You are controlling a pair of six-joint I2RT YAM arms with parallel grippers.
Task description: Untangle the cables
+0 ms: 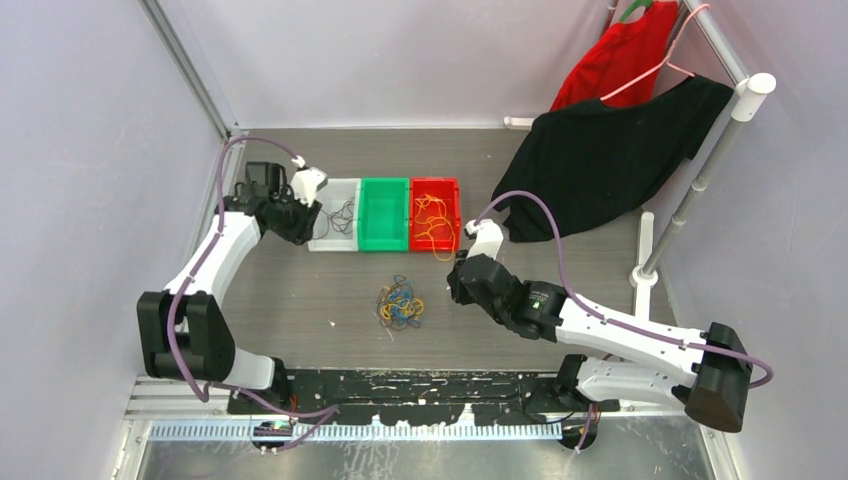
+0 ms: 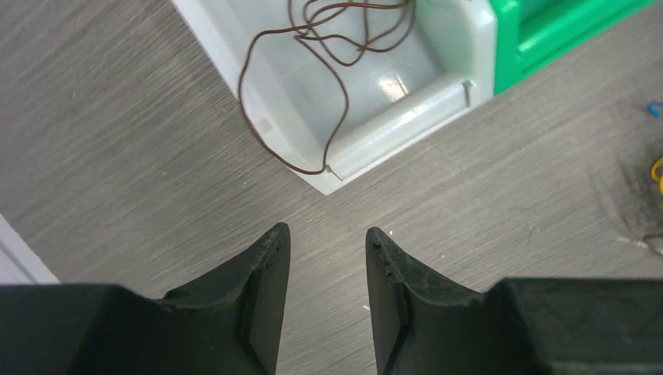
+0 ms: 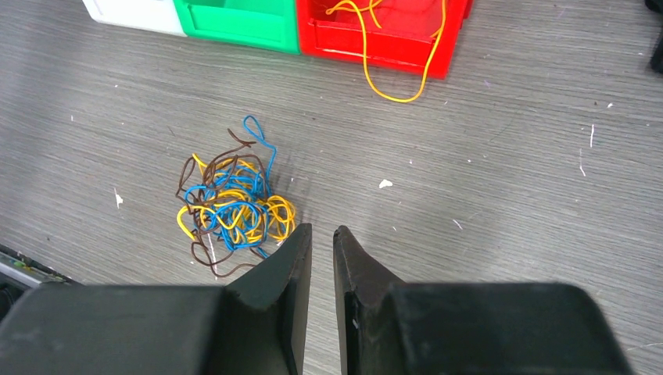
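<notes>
A tangle of orange-yellow, blue and brown cables (image 1: pixel 400 303) lies on the table in front of three bins; it also shows in the right wrist view (image 3: pixel 231 207). A brown cable (image 2: pixel 241 82) lies in the white bin (image 2: pixel 406 117), one loop hanging over its near corner. Orange cables (image 1: pixel 433 215) lie in the red bin (image 1: pixel 454 190), one loop spilling over its front (image 3: pixel 391 98). My left gripper (image 2: pixel 328 234) is open and empty just before the white bin's corner. My right gripper (image 3: pixel 322 228) is empty, its jaws a narrow gap apart, just right of the tangle.
A green bin (image 1: pixel 384 213) stands between the white bin and the red one. A black cloth (image 1: pixel 600 160) and a red garment (image 1: pixel 620 55) hang from a rack (image 1: pixel 700 170) at the back right. Grey walls close in the table.
</notes>
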